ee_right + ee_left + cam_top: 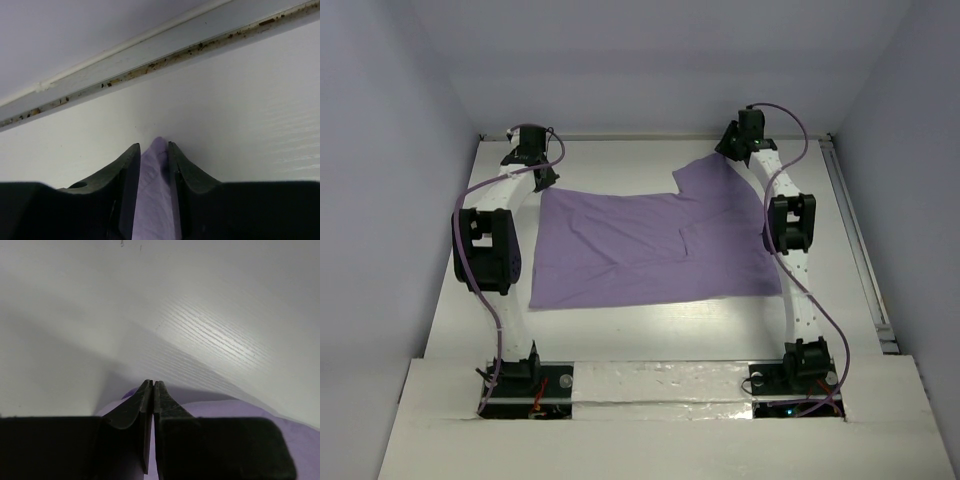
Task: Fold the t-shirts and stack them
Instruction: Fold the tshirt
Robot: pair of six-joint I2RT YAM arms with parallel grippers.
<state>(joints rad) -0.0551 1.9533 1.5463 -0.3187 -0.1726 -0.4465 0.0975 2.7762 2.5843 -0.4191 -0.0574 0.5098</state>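
Observation:
The lavender t-shirt [650, 245] lies spread across the middle of the white table [640, 330], with one part folded over near its far right. My left gripper [542, 180] is at the shirt's far left corner. In the left wrist view [152, 384] its jaws are pressed together, with purple cloth [300, 440] under and beside them. My right gripper [728, 152] is at the far right corner. In the right wrist view [154, 146] it is closing on a pinched ridge of the shirt [152, 200].
The back wall stands close behind both grippers, and a stained seam [150, 60] runs along its foot. A rail [860, 250] runs along the table's right edge. Side walls enclose the table left and right. Both arm bases sit at the near edge.

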